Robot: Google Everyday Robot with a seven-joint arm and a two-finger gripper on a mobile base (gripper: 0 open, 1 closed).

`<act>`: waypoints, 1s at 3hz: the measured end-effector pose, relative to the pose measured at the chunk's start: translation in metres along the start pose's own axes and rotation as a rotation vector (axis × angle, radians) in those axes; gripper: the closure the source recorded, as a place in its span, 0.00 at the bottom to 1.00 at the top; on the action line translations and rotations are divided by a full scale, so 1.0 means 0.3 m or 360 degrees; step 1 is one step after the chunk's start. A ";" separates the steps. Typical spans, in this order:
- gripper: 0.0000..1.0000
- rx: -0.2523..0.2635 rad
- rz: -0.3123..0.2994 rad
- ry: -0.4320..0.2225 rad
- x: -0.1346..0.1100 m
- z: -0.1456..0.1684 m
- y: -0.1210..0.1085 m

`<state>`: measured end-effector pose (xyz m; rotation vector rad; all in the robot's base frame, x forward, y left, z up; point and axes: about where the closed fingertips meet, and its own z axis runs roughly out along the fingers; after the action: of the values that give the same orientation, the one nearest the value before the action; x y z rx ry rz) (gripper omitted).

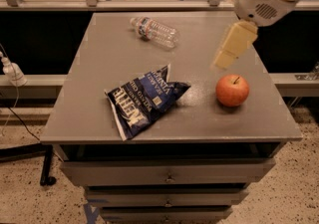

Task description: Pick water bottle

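Note:
The water bottle lies on its side at the back of the grey table, its white cap pointing left. It is clear and ribbed, with a white-blue-red label band. My gripper hangs over the right half of the table, above and just left of the red apple. It is well to the right of the bottle, apart from it. Only one cream-coloured finger shows under the white arm.
A dark blue chip bag lies in the middle front of the table. The apple sits near the right edge. Drawers are below the tabletop. A metal rail runs behind the table. A white bottle stands by a cable at the left.

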<state>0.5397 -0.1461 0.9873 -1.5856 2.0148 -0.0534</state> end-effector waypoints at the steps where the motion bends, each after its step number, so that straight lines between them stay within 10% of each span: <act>1: 0.00 0.0042 0.0064 -0.0209 -0.139 0.084 -0.096; 3: 0.00 0.0179 0.0158 -0.0463 -0.285 0.168 -0.201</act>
<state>0.6272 -0.0713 1.0018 -1.3375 1.8264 0.0950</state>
